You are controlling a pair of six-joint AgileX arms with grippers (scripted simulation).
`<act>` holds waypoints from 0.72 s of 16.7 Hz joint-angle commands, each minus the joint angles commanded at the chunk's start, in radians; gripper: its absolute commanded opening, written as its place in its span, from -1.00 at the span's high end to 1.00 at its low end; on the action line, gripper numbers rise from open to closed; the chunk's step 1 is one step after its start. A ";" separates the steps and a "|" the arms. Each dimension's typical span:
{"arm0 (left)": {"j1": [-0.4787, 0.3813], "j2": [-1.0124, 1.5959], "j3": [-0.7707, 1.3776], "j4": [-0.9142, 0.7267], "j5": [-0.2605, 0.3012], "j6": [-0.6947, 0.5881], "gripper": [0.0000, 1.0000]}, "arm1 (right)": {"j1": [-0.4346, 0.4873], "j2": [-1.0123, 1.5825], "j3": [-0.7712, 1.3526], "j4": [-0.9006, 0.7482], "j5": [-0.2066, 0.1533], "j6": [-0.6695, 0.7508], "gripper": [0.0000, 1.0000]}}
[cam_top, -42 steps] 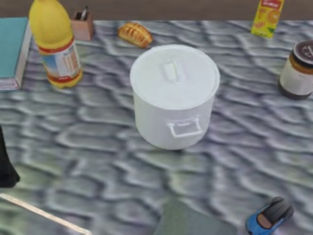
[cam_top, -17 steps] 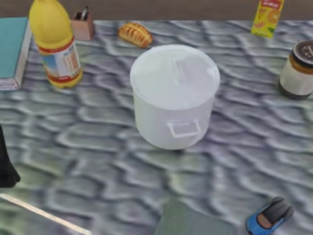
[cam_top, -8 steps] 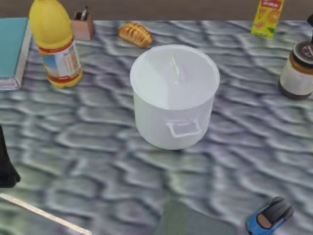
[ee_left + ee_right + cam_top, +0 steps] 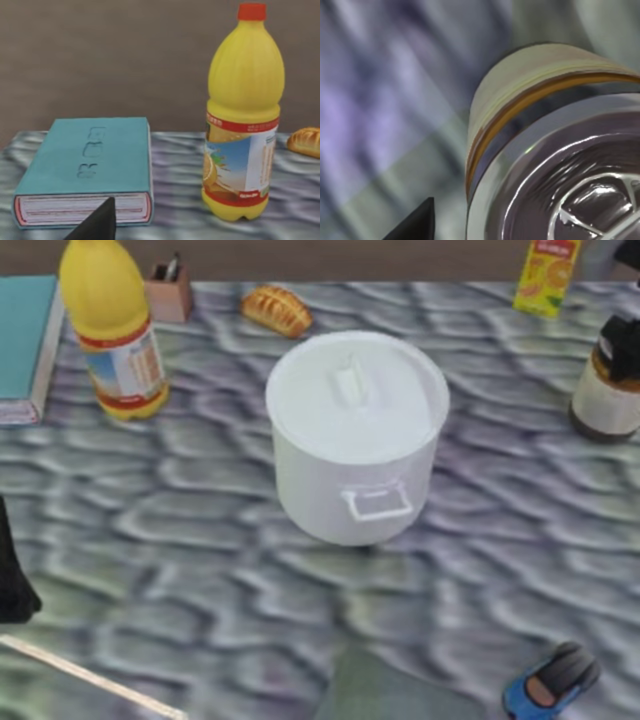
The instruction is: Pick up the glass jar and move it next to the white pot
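Note:
The glass jar (image 4: 603, 400) stands at the table's right edge, white label and orange band showing. My right gripper (image 4: 628, 345) hangs directly over it and hides its dark lid in the top view. In the right wrist view the jar's shiny dark lid (image 4: 570, 175) fills the lower right corner, below the label (image 4: 530, 85). One dark finger (image 4: 415, 227) stands beside the lid, apart from it, jaws open. The white pot (image 4: 355, 430) sits at the table's middle, lid on, side handle facing the front. My left gripper (image 4: 10, 580) is parked at the left edge.
A yellow bottle (image 4: 110, 330), a teal book (image 4: 20, 340), a small brown box (image 4: 170, 295) and a bread roll (image 4: 275, 310) line the back left. A juice carton (image 4: 547, 275) stands behind the jar. A blue toy car (image 4: 550, 685) and a grey pad (image 4: 390, 690) lie at the front.
My right gripper has come in from the top right corner and now sits over the jar's lid. The jar, the pot and the left arm have not moved.

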State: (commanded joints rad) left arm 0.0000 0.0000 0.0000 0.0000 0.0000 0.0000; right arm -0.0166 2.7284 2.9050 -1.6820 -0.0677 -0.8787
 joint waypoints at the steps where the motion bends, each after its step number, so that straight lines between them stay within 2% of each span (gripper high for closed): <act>1: 0.000 0.000 0.000 0.000 0.000 0.000 -1.00 | 0.000 0.000 0.000 0.000 0.000 0.000 -1.00; 6: 0.000 0.000 0.000 0.000 0.000 0.000 -1.00 | -0.003 0.033 0.038 -0.011 0.001 -0.001 -1.00; 12: 0.000 0.000 0.000 0.000 0.000 0.000 -1.00 | 0.004 0.227 0.330 -0.100 0.004 0.005 -1.00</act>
State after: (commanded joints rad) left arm 0.0000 0.0000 0.0000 0.0000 0.0000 0.0000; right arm -0.0131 2.9557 3.2347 -1.7821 -0.0639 -0.8739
